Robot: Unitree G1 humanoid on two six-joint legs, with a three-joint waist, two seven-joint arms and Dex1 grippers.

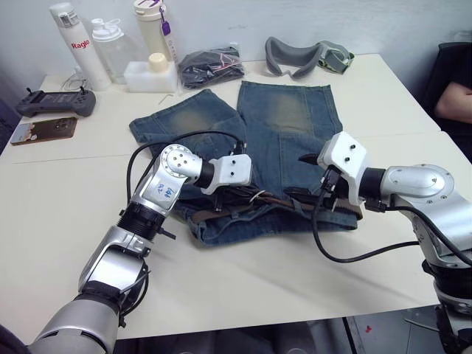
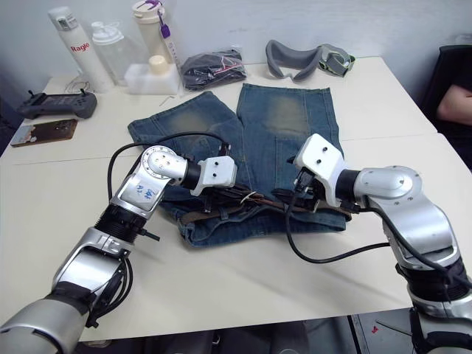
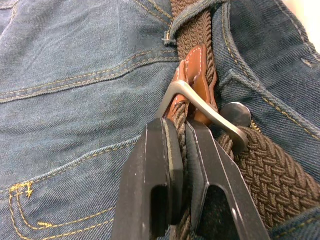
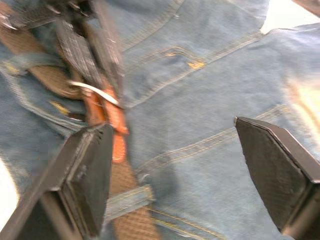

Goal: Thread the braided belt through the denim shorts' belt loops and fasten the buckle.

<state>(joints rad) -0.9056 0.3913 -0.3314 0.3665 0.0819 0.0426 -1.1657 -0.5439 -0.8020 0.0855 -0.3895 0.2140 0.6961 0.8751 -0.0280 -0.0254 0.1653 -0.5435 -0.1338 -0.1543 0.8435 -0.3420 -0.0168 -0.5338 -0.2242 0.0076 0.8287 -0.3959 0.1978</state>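
The denim shorts [image 1: 287, 118] lie flat mid-table, waistband toward me. The braided belt [image 1: 276, 200] runs along the waistband, and under one of the belt loops [image 3: 187, 17]. My left gripper [image 3: 181, 125] is shut on the belt just behind the silver buckle [image 3: 200, 107], where the tan leather tip [image 3: 195, 70] passes through the frame. In the head views that gripper [image 1: 242, 195] sits at the waistband's middle. My right gripper [image 4: 172, 127] [image 1: 323, 195] hovers open over the denim beside the belt, nothing between its fingers, right of the left gripper. Another loop [image 4: 127, 200] crosses the belt near its finger.
At the back stand bottles [image 1: 77, 44], a white box [image 1: 150, 76], a black fabric bundle [image 1: 212, 65] and a grey goggle strap [image 1: 306, 57]. A controller [image 1: 55, 103] and phone [image 1: 43, 130] lie far left. A person's arm [image 1: 453, 99] shows at the right edge.
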